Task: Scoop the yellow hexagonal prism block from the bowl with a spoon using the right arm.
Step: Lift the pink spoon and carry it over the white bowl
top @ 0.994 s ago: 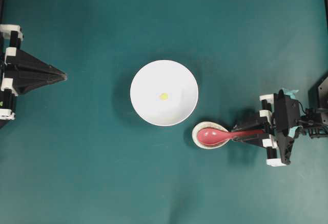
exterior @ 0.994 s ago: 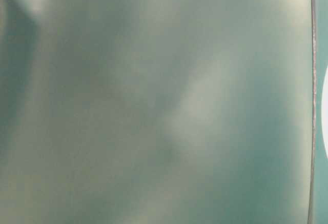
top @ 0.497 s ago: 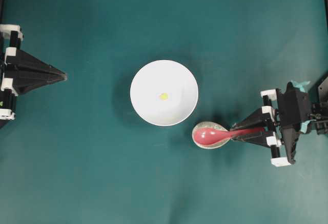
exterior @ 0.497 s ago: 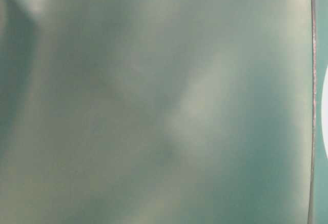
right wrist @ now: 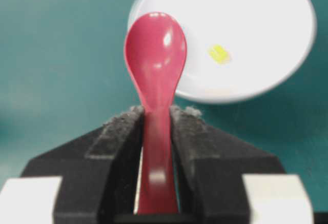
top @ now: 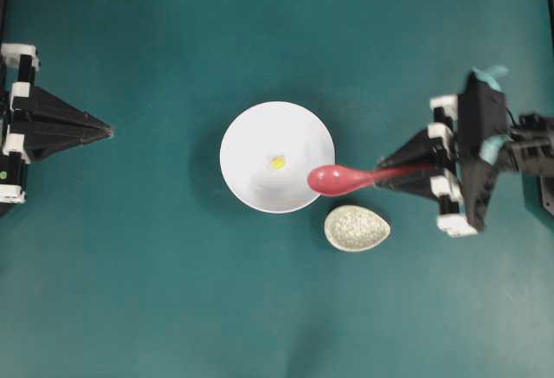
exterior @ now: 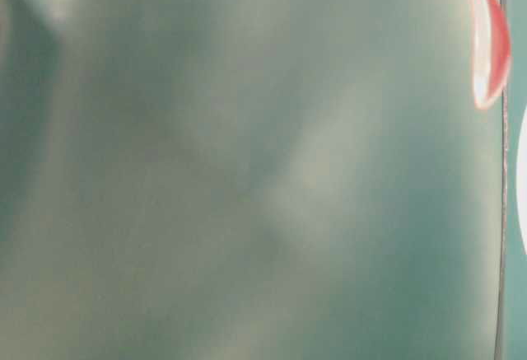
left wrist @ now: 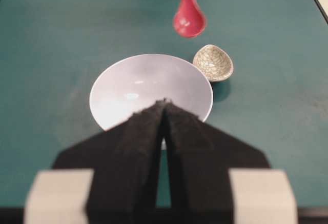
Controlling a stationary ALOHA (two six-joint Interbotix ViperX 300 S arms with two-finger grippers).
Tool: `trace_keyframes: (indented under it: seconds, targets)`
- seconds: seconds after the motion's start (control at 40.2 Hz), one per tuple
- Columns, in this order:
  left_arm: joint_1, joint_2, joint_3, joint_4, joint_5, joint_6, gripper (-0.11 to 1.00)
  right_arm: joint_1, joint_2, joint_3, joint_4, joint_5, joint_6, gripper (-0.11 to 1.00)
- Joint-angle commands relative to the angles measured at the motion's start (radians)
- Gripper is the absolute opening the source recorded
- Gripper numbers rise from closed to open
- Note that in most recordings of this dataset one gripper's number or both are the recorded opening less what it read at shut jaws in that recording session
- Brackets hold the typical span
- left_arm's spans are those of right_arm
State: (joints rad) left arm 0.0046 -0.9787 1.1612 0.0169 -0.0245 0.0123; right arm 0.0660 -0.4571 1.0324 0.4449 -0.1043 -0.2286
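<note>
The white bowl (top: 238, 136) sits mid-table with the tiny yellow hexagonal prism block (top: 276, 163) near its centre. My right gripper (top: 383, 174) is shut on the handle of the pink-red spoon (top: 329, 179), whose scoop hangs over the bowl's right rim, clear of the block. In the right wrist view the spoon (right wrist: 155, 49) points ahead from between the gripper's (right wrist: 156, 112) pads, with the bowl (right wrist: 256, 19) and block (right wrist: 219, 54) up to the right. My left gripper (top: 108, 127) rests shut at the far left, empty, facing the bowl (left wrist: 138, 80).
A small speckled egg-shaped dish (top: 357, 227) lies just right of and below the bowl, under the spoon's handle line; it is empty. The table-level view is a blur showing only the spoon (exterior: 487, 39) at top right.
My right gripper lifted the spoon out of the speckled dish and carried it up and left, so its scoop now overhangs the bowl's rim. The left arm stayed still.
</note>
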Motion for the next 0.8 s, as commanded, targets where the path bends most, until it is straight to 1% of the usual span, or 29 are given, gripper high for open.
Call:
trace_keyframes:
  seconds: [0.0, 0.149, 0.298, 0.373, 0.547, 0.77]
  targets:
    - [0.002, 0.008, -0.020, 0.002, 0.002, 0.002, -0.01, -0.058, 0.009, -0.077, -0.006, 0.109, -0.008, 0.22]
    - [0.002, 0.008, -0.020, 0.002, 0.011, 0.002, -0.01, -0.123, 0.051, -0.166, -0.009, 0.255, -0.006, 0.22]
    - [0.002, 0.008, -0.018, 0.003, 0.041, 0.002, -0.01, -0.164, 0.101, -0.239, -0.012, 0.365, -0.006, 0.22]
    - [0.002, 0.008, -0.018, 0.002, 0.048, 0.002, -0.01, -0.186, 0.130, -0.276, -0.021, 0.422, -0.005, 0.22]
    - [0.002, 0.009, -0.018, 0.003, 0.049, 0.002, -0.01, -0.213, 0.190, -0.353, -0.046, 0.537, 0.002, 0.22]
    - [0.002, 0.009, -0.017, 0.005, 0.048, 0.005, -0.01, -0.218, 0.282, -0.453, -0.060, 0.657, 0.003, 0.22]
